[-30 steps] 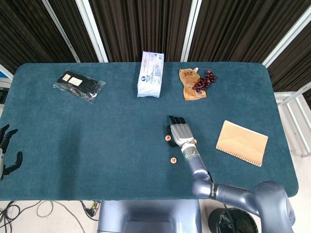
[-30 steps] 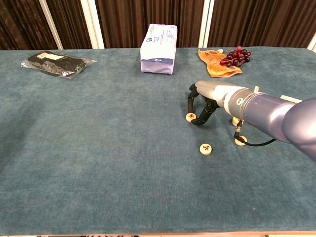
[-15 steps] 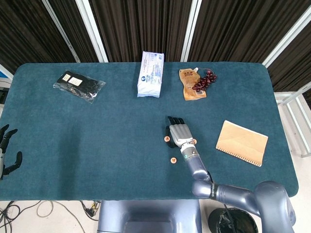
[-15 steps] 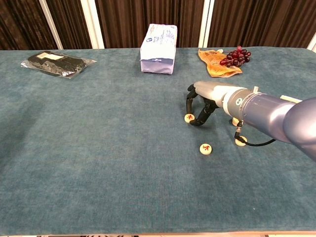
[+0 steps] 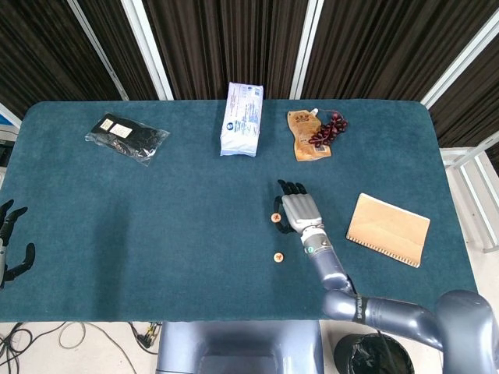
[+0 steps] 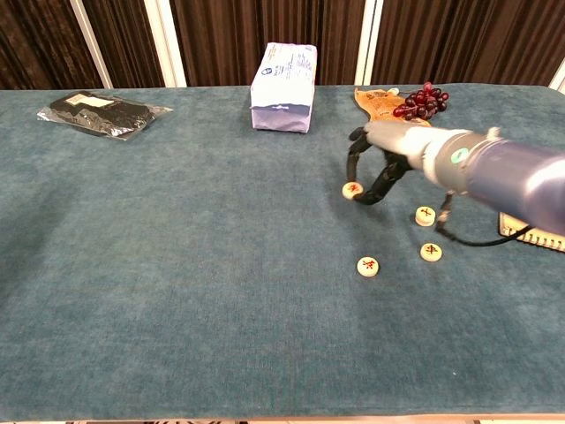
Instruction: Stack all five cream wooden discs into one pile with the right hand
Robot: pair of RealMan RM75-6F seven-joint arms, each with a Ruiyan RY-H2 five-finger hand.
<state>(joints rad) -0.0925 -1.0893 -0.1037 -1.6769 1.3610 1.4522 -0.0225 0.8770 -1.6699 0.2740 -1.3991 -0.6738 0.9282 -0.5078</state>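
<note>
1. right hand right of centre in the chest view, raised above the table, pinching one cream wooden disc between thumb and fingertips, other fingers curled downward.
2. three more discs flat on the table in the chest view: one with a red mark lower centre, another red-marked one just right of the hand, a third red-marked one below that.
3. fifth disc not made out in either view.
4. left hand at the far left edge of the head view, off the table, fingers spread, holding nothing.
5. along the top of the frame: black packet, white pack, orange pouch with dark grapes.
6. brown notebook at right in the head view.
</note>
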